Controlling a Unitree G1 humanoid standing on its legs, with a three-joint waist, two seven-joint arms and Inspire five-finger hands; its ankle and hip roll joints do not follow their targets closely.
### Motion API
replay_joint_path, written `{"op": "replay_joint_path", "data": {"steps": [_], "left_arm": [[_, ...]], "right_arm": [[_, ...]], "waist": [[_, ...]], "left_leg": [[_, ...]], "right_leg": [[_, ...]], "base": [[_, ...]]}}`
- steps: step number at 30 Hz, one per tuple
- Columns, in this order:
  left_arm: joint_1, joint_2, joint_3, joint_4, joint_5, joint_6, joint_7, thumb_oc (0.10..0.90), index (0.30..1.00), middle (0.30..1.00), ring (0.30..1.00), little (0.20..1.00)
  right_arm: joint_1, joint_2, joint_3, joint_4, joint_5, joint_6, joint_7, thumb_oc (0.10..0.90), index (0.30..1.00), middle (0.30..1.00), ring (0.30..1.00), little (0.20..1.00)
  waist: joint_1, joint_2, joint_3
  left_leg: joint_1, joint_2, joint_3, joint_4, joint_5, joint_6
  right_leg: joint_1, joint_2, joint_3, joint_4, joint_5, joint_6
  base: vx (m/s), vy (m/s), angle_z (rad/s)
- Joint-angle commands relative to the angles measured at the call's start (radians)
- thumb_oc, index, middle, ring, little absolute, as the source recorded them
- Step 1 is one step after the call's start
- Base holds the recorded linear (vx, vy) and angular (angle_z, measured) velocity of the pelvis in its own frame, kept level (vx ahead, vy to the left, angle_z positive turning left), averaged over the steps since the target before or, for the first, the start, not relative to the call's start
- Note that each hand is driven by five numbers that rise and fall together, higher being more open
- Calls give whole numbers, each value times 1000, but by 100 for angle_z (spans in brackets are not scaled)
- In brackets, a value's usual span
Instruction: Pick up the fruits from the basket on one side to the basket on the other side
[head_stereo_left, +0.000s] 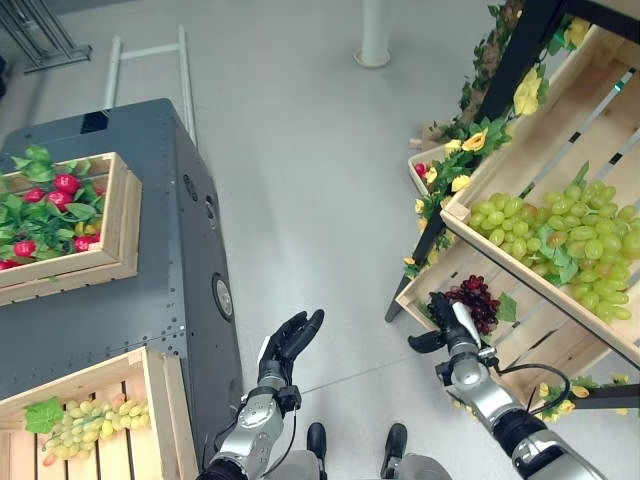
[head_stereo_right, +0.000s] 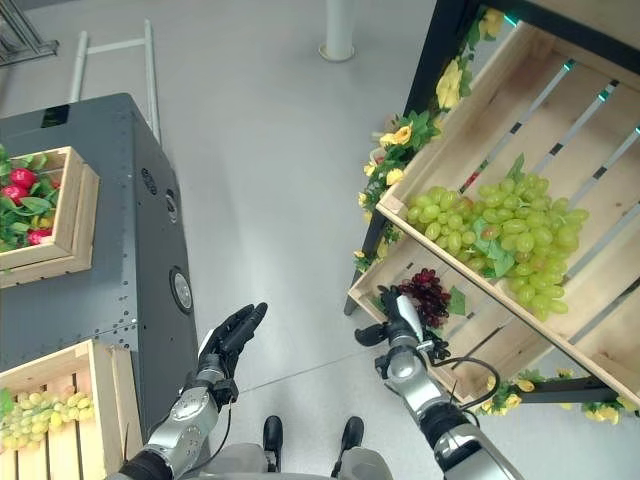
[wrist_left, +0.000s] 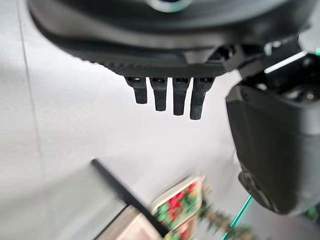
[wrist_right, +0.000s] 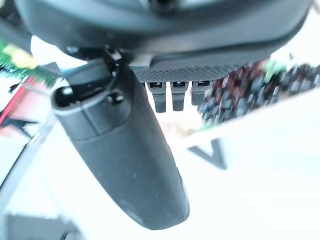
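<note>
Dark-red grapes: the dark purple-red grape bunch (head_stereo_left: 474, 300) lies in the lower pale wooden crate (head_stereo_left: 520, 345) of the shelf, just beyond the right hand (head_stereo_left: 447, 326).
Right hand: fingers spread, holding nothing.
Left hand (head_stereo_left: 288, 345): relaxed, empty, over the floor.
Handling: probably light, lumpy, loose; best cupped around the whole cluster.

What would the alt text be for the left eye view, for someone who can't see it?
The robot's open right hand reaches toward dark purple grapes in a wooden shelf crate, below a crate of green grapes. Its open left hand hangs above the floor.

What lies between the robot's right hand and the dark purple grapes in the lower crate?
A bunch of black grapes: the open right hand hangs just short of the dark purple grapes at the lower crate front edge, seen in the left eye view.
</note>
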Motion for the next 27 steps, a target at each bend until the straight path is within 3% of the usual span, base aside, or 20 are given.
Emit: {"op": "replay_joint_path", "data": {"steps": [1,12,15,16,18,19,20,21,22,23,25,26,27], "left_arm": [[-16,-16,-5,-44,8,-87,22,800,900,900,900,900],[21,10,47,-75,104,-100,66,800,900,900,900,900],[4,35,28,-78,173,-82,62,800,900,900,900,900],[-1,49,15,-77,211,-77,51,800,900,900,900,900],[4,71,1,-75,262,-74,31,800,900,900,900,900],[6,75,-2,-74,273,-70,26,800,900,900,900,900],[7,87,-9,-74,289,-59,5,800,900,900,900,900],[7,87,-9,-74,289,-59,5,800,900,900,900,900],[6,107,-21,-75,283,-43,-32,800,900,900,900,900],[6,109,-23,-74,282,-43,-35,800,900,900,900,900],[-8,110,-20,-55,266,-47,-48,800,900,900,900,900],[-19,105,-21,-45,254,-49,-58,800,900,900,900,900],[-43,91,-34,-26,251,-62,-75,800,900,900,900,900]], "right_arm": [[-24,4,35,-78,20,-62,37,800,900,900,900,900],[12,25,88,-146,58,-43,94,800,900,900,900,900],[-1,36,95,-131,64,-52,80,800,900,900,900,900],[1,38,95,-132,70,-56,74,800,900,900,900,900],[10,28,94,-136,82,-56,70,800,900,900,900,900],[12,26,94,-137,87,-52,70,800,900,900,900,900],[18,21,90,-144,108,-42,58,800,900,900,900,900],[18,21,90,-144,108,-42,58,800,900,900,900,900],[37,10,87,-172,144,-32,30,800,900,900,900,900],[41,8,87,-177,147,-33,29,800,900,900,900,900],[41,2,79,-166,162,-47,32,800,900,900,900,900],[35,3,75,-156,170,-52,27,800,900,900,900,900],[21,5,63,-127,176,-66,16,800,900,900,900,900]], "waist": [[48,-3,-58],[113,-15,-64],[127,-13,-55],[125,-6,-43],[116,17,-27],[113,20,-25],[95,28,-25],[95,29,-27],[66,23,-23],[61,20,-24],[35,17,-14],[19,19,-14],[-12,12,-16]], "left_leg": [[-21,6,7,22,-107,-14],[-34,-21,-51,21,-100,9],[-59,-58,-84,46,-103,50],[-53,-81,-112,52,-111,67],[-44,-103,-157,54,-112,80],[-42,-105,-167,53,-111,80],[-51,-111,-204,60,-103,79],[-53,-110,-204,60,-102,79],[-46,-127,-255,71,-110,73],[-48,-131,-262,76,-114,72],[-36,-142,-299,84,-131,64],[-33,-149,-327,77,-130,61],[-33,-173,-384,64,-127,60]], "right_leg": [[1,-61,-13,67,-85,18],[5,-94,-62,103,-80,32],[-42,-153,-47,293,-25,39],[-91,-184,0,432,9,46],[-199,-191,71,633,46,37],[-214,-184,87,647,42,33],[-258,-131,134,631,41,15],[-259,-130,133,630,43,14],[-298,-39,211,554,37,16],[-307,-25,225,528,43,18],[-332,33,294,339,51,23],[-343,72,347,281,32,24],[-334,135,453,178,36,26]], "base": [[6,44,24],[-3,107,22],[18,210,29],[59,237,35],[62,203,37],[35,60,57],[13,-8,57],[87,-111,73],[112,-116,64],[185,-219,110],[160,-215,113],[173,-267,100],[162,-286,119]]}}
